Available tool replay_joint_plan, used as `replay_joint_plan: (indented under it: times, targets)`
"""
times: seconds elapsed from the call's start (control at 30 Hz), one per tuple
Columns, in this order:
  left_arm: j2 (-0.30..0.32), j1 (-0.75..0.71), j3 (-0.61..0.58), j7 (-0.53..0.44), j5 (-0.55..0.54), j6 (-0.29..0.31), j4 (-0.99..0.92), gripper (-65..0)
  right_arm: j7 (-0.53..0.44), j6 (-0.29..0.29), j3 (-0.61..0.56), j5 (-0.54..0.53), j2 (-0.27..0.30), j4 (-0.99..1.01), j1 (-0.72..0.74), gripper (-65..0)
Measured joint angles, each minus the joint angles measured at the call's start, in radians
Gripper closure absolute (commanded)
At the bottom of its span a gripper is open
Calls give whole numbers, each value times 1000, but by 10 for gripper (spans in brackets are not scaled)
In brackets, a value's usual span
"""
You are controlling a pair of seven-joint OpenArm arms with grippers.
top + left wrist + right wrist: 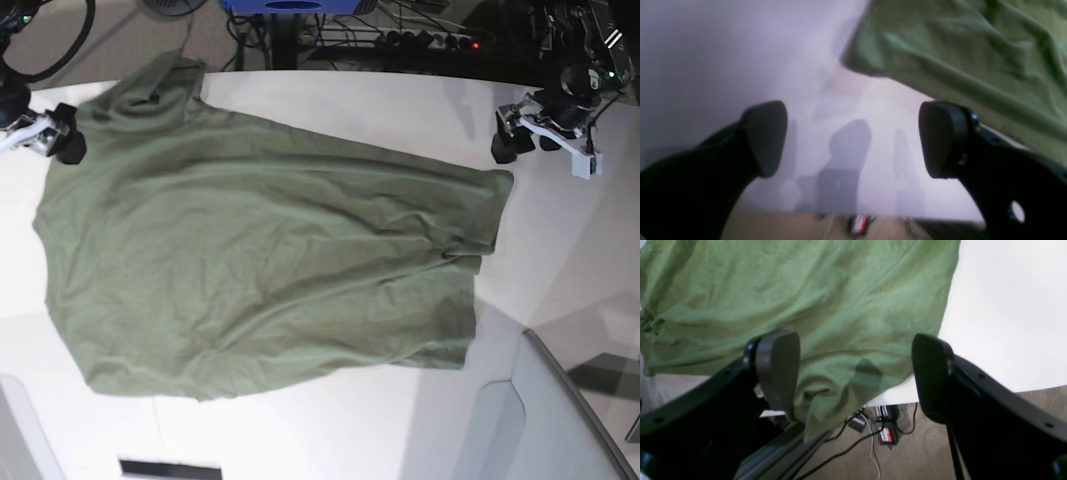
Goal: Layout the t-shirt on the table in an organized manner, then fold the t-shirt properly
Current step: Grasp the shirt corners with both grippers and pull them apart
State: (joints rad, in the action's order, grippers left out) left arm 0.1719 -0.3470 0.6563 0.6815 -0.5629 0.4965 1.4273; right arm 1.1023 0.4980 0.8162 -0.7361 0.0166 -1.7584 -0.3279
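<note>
Base view: t-shirt [270, 260] is seen spread between both claws, long axis running claw to claw. Left gripper [527, 135] and right gripper [55, 135] are spread wide, empty, the right with a shirt corner between its fingers, the left just beside a corner.

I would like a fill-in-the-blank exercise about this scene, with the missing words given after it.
1. The t-shirt lying on the table has the colour ____.
2. The jaws of the left gripper stand ____, with nothing between them.
3. In the right wrist view, one corner of the t-shirt hangs over the table's ____, between the fingers of the right gripper.
4. The floor under that corner shows several black ____.

Missing words: green; open; edge; cables
</note>
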Motion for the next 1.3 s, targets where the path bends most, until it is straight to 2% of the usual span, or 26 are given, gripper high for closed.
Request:
replay_joint_plan:
  times: [0.1, 0.27, 0.47, 0.57, 0.7, 0.93, 1.0, 1.03, 1.2, 1.23, 1.3]
  targets:
    - [-18, 4, -2, -105, -4, 5, -83, -548, 0, 0, 2, 0, 2, 0, 0, -494]
    - [-16, 58, 3, -189, -15, 9, -203, -523, -6, 0, 8, 1, 28, 0, -2, -494]
    - [-16, 150, 0, -198, -23, 17, -285, -523, -11, 0, 20, -2, 25, 19, 2, -494]
    - [-2, 176, -65, -215, -22, 16, -305, -523, -7, 0, 21, 3, 27, 77, 2, -494]
    - [-10, 193, -121, -219, -26, 18, -306, -523, -63, 0, 18, 1, 43, 129, -2, -494]
    - [-10, 196, -120, -225, -41, 29, -328, -517, -70, 0, 20, 3, 44, 162, -6, -494]
    - [-8, 196, -120, -225, -38, 28, -328, -459, -104, 0, 20, 3, 46, 162, -5, -494]
    - [-8, 193, -120, -223, -37, 28, -328, -405, -120, 0, 20, 2, 44, 162, -5, -494]
    - [-5, 185, -122, -197, -24, 16, -335, -43, -145, -1, 66, -14, 39, 235, -8, -497]
    - [-6, 185, -123, -193, -18, 15, -336, 0, -146, -3, 71, -6, 42, 262, -8, -497]
    - [-10, 183, -126, -196, -22, 16, -338, 0, -135, -3, 77, -5, 45, 323, -2, -497]
